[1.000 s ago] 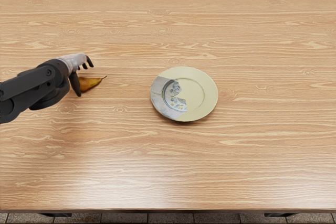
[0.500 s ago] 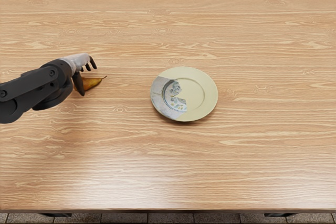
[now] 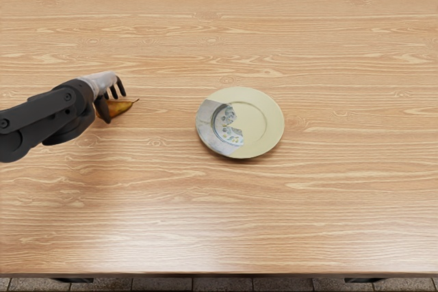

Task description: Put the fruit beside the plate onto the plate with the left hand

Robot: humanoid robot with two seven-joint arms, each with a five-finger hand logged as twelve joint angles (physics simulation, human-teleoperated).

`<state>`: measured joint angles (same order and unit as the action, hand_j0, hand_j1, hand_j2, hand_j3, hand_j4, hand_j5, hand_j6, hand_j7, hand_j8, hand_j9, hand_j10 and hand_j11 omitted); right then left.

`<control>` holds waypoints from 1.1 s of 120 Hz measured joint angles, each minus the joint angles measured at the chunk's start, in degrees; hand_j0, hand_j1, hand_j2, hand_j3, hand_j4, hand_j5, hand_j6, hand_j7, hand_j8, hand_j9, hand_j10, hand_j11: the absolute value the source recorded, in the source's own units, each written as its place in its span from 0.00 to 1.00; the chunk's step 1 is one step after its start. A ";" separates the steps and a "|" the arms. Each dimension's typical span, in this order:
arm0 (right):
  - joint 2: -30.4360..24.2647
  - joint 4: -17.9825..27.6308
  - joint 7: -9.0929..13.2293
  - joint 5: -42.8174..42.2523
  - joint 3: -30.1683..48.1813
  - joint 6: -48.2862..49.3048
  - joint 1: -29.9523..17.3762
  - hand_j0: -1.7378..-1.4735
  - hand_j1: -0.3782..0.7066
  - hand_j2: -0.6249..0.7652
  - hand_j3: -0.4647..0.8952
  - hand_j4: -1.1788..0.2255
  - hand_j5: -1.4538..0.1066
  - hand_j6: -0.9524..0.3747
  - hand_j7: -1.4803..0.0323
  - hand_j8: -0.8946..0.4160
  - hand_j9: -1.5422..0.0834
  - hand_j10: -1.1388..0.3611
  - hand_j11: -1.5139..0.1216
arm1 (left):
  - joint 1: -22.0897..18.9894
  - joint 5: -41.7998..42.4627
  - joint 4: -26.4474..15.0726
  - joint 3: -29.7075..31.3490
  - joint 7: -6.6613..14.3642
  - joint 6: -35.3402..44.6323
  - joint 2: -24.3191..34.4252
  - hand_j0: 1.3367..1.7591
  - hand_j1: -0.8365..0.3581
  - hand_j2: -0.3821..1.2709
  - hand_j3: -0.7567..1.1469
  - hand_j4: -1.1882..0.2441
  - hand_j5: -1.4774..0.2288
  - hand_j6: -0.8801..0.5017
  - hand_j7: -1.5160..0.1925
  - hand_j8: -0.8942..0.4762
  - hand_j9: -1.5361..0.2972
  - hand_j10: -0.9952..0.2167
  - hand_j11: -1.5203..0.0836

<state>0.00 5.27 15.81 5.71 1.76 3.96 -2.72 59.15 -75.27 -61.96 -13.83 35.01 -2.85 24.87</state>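
1. A wooden table [image 3: 287, 223] fills nearly the whole head view, its grain running left to right.
2. A round, pale yellow-green plate [image 3: 270, 111] sits flat a little right of the table's middle. A grey, shiny patch [image 3: 222, 128] covers the left part of its surface.
3. The fruit [image 3: 124, 107] is small, orange-brown and tapers to a thin point on its right end. It lies on the table well to the left of the plate, at about the same depth, with bare wood between the two.
4. The dark left arm [image 3: 41, 117] comes in from the left edge and slants up and to the right, ending in a grey wrist.
5. The left hand [image 3: 107, 95] is right at the fruit's left end and covers that end from view. Only the right part of the fruit and its tip show.
6. The hand is touching or very nearly touching the fruit, but at this angle it cannot be told whether it has closed on it or how far open it is.
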 joint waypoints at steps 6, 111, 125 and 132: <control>0.00 0.00 0.01 0.00 0.00 0.00 0.00 0.30 0.03 0.45 0.34 0.84 0.93 0.72 0.98 0.68 0.95 0.76 0.93 | -0.02 0.00 0.01 0.08 0.00 -0.01 0.00 0.76 0.52 0.31 0.40 0.50 0.50 0.29 0.52 0.30 0.50 0.43 0.56; 0.00 -0.06 0.01 0.00 0.07 0.00 0.00 0.30 0.03 0.45 0.34 0.84 0.93 0.72 0.98 0.68 0.95 0.76 0.93 | -0.26 -0.06 0.08 0.30 0.00 -0.09 0.09 0.76 0.46 0.36 0.40 0.43 0.43 0.24 0.45 0.24 0.42 0.34 0.48; 0.00 -0.07 0.01 0.00 0.12 0.00 0.00 0.30 0.03 0.45 0.34 0.84 0.93 0.72 0.98 0.68 0.95 0.76 0.93 | -0.35 -0.12 0.79 0.43 -0.01 -0.06 0.00 0.75 0.46 0.40 0.40 0.43 0.42 0.24 0.43 0.24 0.41 0.33 0.46; 0.00 -0.08 0.01 0.00 0.14 0.00 0.00 0.30 0.03 0.45 0.34 0.84 0.93 0.72 0.98 0.68 0.95 0.76 0.93 | -0.35 -0.13 1.04 0.54 0.01 -0.10 -0.06 0.75 0.46 0.39 0.40 0.43 0.41 0.24 0.42 0.25 0.40 0.32 0.45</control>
<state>0.00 5.19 15.82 5.71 1.91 3.96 -2.72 58.80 -75.40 -60.92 -13.30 35.02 -2.95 24.81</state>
